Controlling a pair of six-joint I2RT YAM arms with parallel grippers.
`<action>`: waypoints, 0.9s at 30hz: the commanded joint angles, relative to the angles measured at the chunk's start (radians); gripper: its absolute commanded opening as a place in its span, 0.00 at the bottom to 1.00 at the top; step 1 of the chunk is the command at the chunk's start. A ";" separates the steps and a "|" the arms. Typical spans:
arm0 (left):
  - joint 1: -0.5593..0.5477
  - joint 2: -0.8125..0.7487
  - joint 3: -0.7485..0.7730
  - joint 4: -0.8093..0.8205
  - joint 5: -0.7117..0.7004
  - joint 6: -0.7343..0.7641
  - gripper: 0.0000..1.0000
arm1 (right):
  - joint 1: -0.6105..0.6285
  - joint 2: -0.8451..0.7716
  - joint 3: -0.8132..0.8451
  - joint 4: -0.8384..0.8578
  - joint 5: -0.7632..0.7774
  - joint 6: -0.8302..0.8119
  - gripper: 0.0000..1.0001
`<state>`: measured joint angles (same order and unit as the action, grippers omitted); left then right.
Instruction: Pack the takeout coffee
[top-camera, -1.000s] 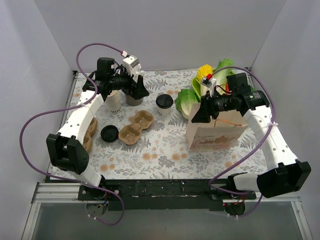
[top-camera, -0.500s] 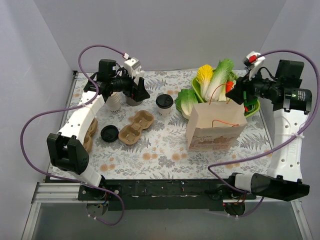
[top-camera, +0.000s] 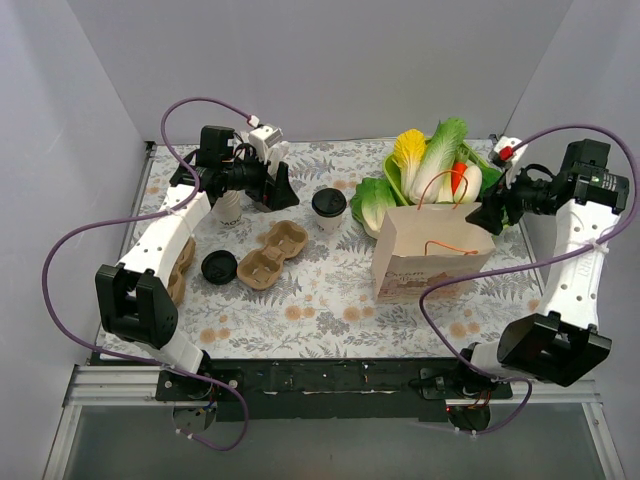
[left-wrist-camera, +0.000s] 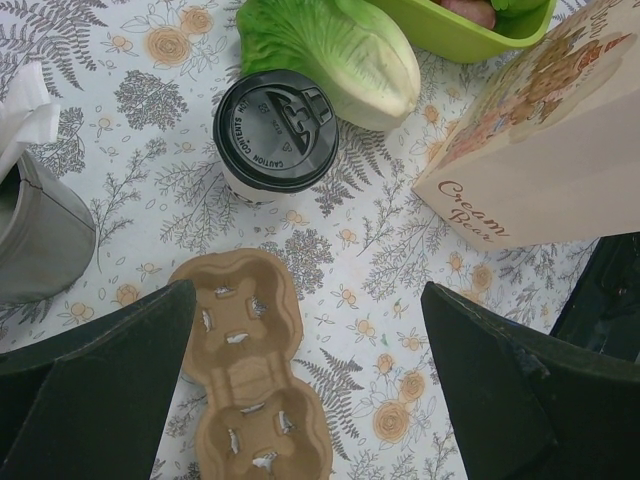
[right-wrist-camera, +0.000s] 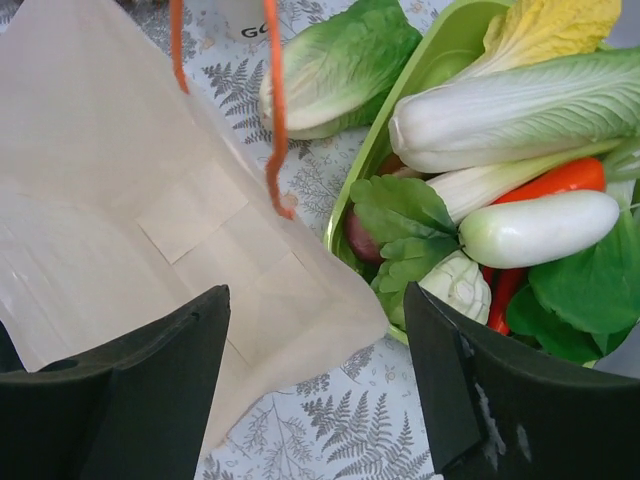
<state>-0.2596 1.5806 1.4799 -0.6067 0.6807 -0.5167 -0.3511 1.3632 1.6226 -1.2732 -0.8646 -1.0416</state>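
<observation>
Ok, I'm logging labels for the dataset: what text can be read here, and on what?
"CAUTION CONTENTS HOT": on the takeout coffee, embossed in its lid.
"Cream Bea...": on the side of the paper bag; the ending is unclear.
"GO": on a white object cut off at the top of the right wrist view.
Print on the cup stack: too small to read.

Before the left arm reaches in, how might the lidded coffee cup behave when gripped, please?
The takeout coffee looks like thin paper, so a hard squeeze would probably dent it. Standing upright and free, it may tip if pushed high. Its black lid seems only pressed on; lifting there might pop it off.
</observation>
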 joint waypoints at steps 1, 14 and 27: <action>-0.006 -0.036 -0.006 -0.013 0.006 0.015 0.98 | 0.009 -0.062 -0.081 -0.037 -0.065 -0.291 0.79; -0.007 -0.025 -0.015 -0.013 -0.004 0.020 0.98 | 0.081 0.043 -0.079 -0.037 -0.117 -0.316 0.68; -0.009 -0.039 -0.035 -0.024 -0.019 0.035 0.98 | 0.184 0.044 -0.095 -0.037 -0.080 -0.270 0.33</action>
<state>-0.2638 1.5806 1.4513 -0.6212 0.6769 -0.5121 -0.1768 1.4464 1.5257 -1.2930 -0.9447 -1.3289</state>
